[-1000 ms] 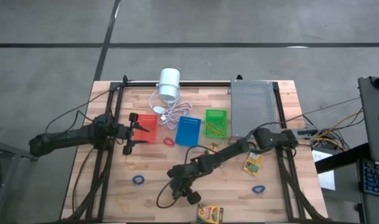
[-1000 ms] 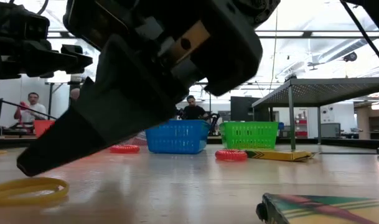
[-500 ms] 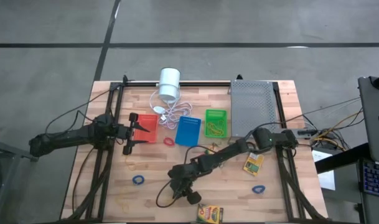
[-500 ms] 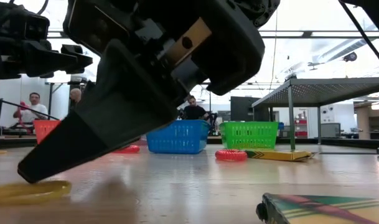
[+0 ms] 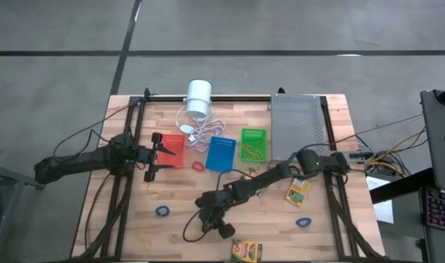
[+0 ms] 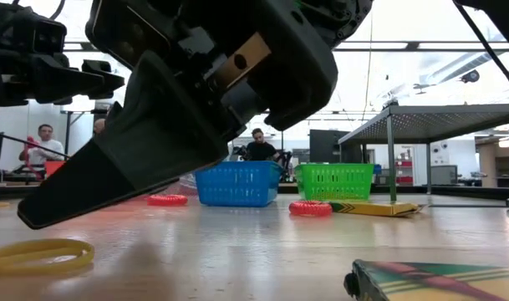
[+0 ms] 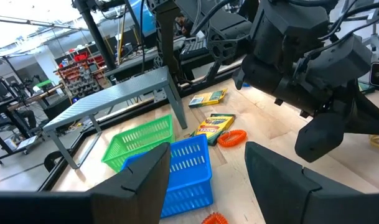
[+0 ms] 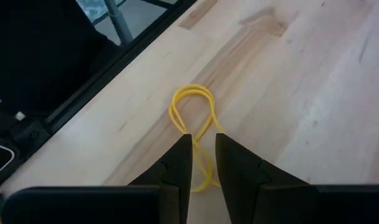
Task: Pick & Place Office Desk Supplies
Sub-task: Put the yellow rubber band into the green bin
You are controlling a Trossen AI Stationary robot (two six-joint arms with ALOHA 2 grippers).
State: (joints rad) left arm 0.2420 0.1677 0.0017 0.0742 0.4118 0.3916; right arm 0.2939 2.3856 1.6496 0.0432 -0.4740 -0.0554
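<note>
The tabletop (image 5: pixel 332 234) is pale wood planking; the room behind holds benches and seated people. A yellow rubber band (image 8: pixel 195 118), folded into a narrow double loop, lies flat on the wood, passing between the right gripper (image 8: pixel 203 163) jaws, which stand nearly closed around one strand. Beyond those jaws stand the blue basket (image 6: pixel 237 184) and green basket (image 6: pixel 335 181). The left gripper (image 5: pixel 150 155), jaws open, hovers beside the red-orange basket (image 5: pixel 174 146).
</note>
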